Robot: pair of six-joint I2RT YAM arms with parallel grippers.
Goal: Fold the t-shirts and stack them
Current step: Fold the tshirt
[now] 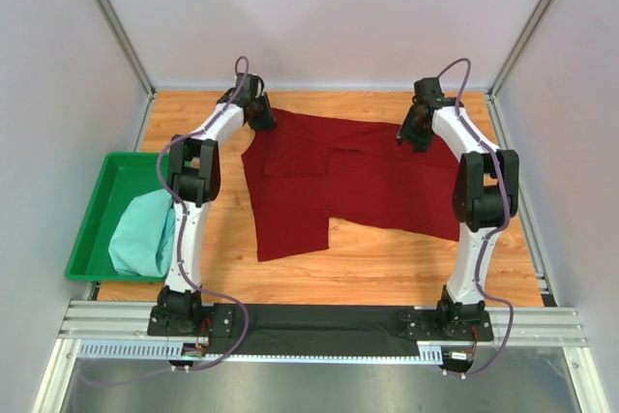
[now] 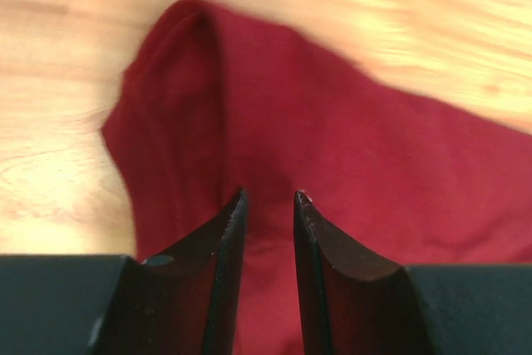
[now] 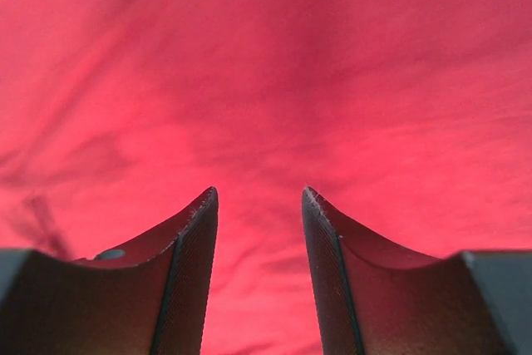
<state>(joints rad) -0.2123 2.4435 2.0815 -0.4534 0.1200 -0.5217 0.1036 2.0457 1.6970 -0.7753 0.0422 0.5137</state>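
The dark red t-shirt point(image 1: 348, 181) lies spread on the wooden table, partly folded, with a flap hanging toward the front left. My left gripper point(image 1: 261, 115) is over its far left corner. In the left wrist view the gripper point(image 2: 270, 197) is open with a narrow gap, right above the red cloth point(image 2: 332, 122), next to a sleeve edge. My right gripper point(image 1: 411, 134) is over the far right part of the shirt. In the right wrist view it point(image 3: 259, 193) is open, with only red cloth point(image 3: 274, 81) below. The mint green t-shirt point(image 1: 143, 234) lies crumpled in the tray.
A bright green plastic tray point(image 1: 111, 176) stands at the table's left edge and holds the mint shirt. Bare wooden table point(image 1: 387, 258) shows in front of the red shirt. Grey walls close in the left, right and back sides.
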